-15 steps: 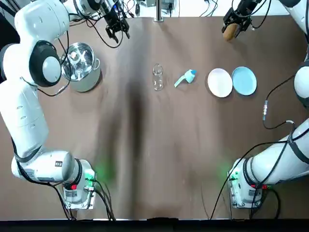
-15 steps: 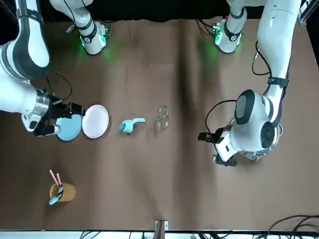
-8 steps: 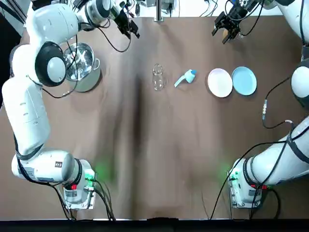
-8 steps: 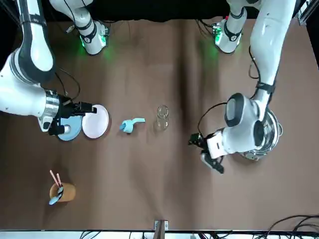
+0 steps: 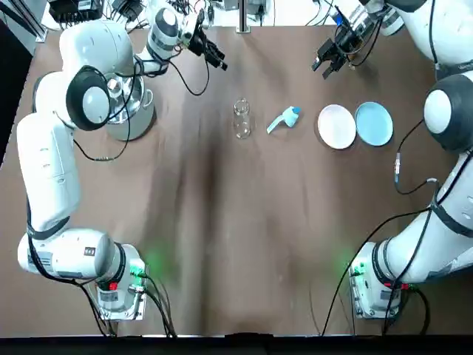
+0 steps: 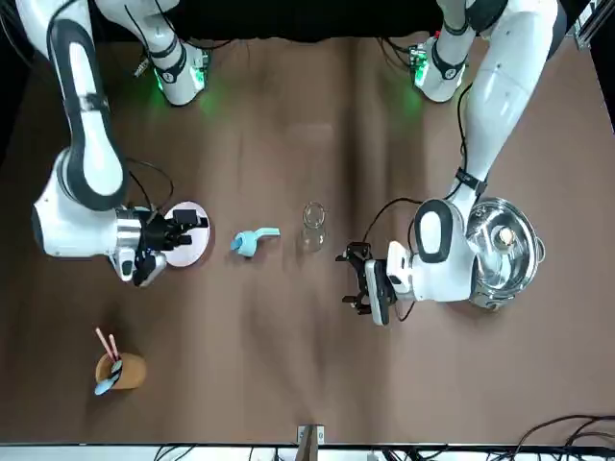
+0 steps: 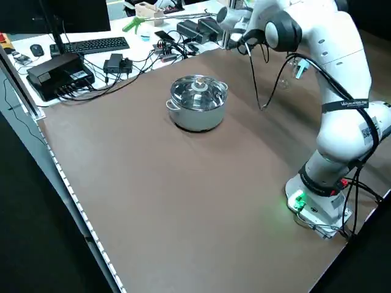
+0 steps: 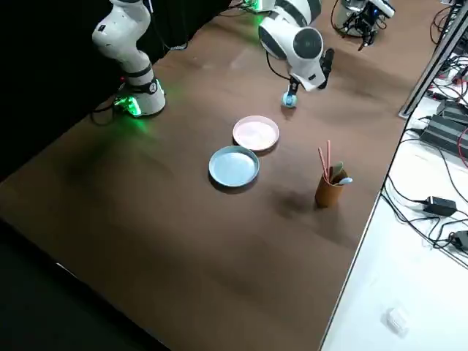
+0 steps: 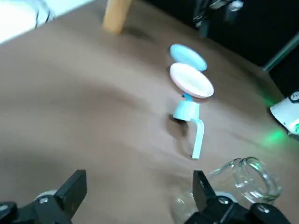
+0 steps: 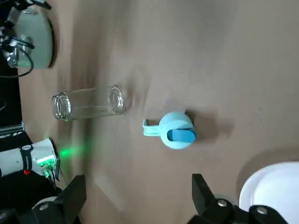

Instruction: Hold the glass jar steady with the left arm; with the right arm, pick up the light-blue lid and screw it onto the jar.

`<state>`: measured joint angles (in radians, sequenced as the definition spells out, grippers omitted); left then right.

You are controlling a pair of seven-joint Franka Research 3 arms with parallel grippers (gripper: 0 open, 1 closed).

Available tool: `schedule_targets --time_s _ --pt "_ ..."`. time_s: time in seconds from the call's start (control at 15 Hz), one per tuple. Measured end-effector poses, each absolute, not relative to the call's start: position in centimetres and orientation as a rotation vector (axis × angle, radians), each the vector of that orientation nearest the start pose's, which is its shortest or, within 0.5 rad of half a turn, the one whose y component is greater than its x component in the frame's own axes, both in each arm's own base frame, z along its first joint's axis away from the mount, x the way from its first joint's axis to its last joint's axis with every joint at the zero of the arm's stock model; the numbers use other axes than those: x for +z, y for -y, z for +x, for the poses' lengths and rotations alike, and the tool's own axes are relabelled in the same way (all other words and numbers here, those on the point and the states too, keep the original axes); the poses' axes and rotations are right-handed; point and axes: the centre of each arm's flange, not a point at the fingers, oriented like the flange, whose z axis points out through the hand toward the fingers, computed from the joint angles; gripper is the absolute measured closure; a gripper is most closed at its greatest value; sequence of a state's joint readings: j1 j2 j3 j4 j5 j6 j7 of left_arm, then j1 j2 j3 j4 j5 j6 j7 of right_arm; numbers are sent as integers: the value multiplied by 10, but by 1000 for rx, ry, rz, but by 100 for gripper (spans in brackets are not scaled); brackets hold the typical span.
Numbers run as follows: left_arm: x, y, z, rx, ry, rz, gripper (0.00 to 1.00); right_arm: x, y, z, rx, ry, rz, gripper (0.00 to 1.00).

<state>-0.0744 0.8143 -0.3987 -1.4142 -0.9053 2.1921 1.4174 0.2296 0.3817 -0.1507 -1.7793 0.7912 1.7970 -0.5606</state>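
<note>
The clear glass jar (image 5: pixel 242 118) is seen upright at the far middle of the brown table (image 5: pixel 222 222), with the light-blue strapped lid (image 5: pixel 284 119) just to its right, apart. The jar is judged light, slippery and fragile, best taken by its wall, and the small stiff lid by its round rim. The left hand (image 9: pixel 139 184) and the right hand (image 10: pixel 139 186) are held raised toward the far edge, both spread wide and empty

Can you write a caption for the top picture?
Left claw and right claw hover open beyond the untouched glass jar and light-blue lid.
</note>
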Motion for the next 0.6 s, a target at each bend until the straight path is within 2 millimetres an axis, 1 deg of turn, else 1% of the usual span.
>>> schedule_targets --time_s 0.13,0.27,0.4,0.53,0.6 --pt "246 307 672 691 1311 1658 0 323 -118 614 190 418 -2338 0" --pt "229 310 668 833 1397 1528 0 308 -119 617 184 426 -2331 0" --pt "208 313 657 959 1481 1404 0 292 -126 617 200 430 -2336 0" --pt "189 314 642 1098 1540 1281 0 271 -140 615 221 438 -2352 0" --pt "179 312 632 1130 1552 1248 0 260 -148 614 235 443 -2359 0"
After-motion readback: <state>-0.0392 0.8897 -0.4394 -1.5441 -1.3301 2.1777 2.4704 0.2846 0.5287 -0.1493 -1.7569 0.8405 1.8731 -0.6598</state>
